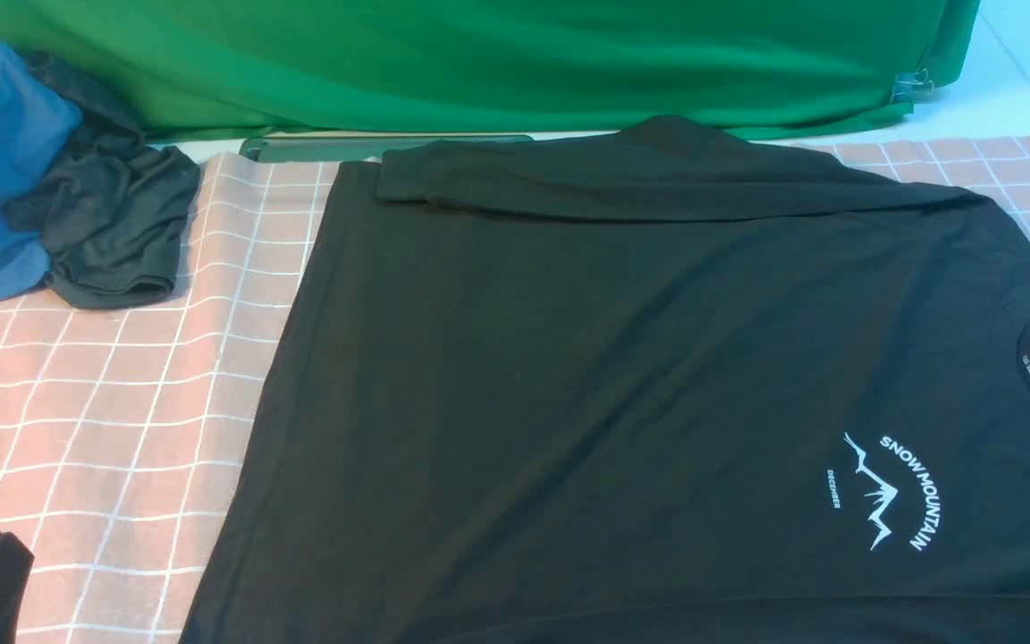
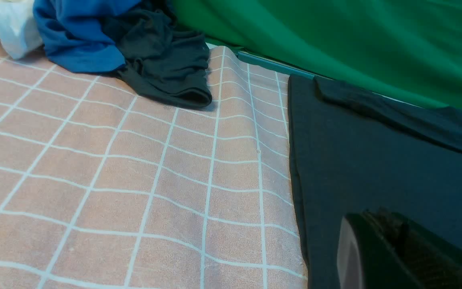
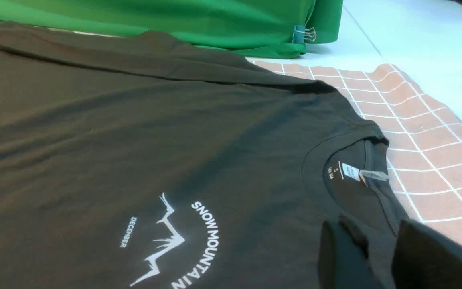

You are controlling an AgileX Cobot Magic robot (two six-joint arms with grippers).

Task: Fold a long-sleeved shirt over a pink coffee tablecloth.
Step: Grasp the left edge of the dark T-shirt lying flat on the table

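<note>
Left hand [image 2: 369,212], closed and empty, hovers just beside the black shirt [image 1: 622,385].

The black long-sleeved shirt [image 1: 622,358] lies on the pink, white-gridded coffee tablecloth [image 1: 122,429], collar toward three o'clock, hem toward nine. Its twelve o'clock sleeve is folded inward along the body; the six o'clock one seems folded too, though cut off. White "SNOW MOUNTAIN" print faces up. The tablecloth ripples gently.
</note>
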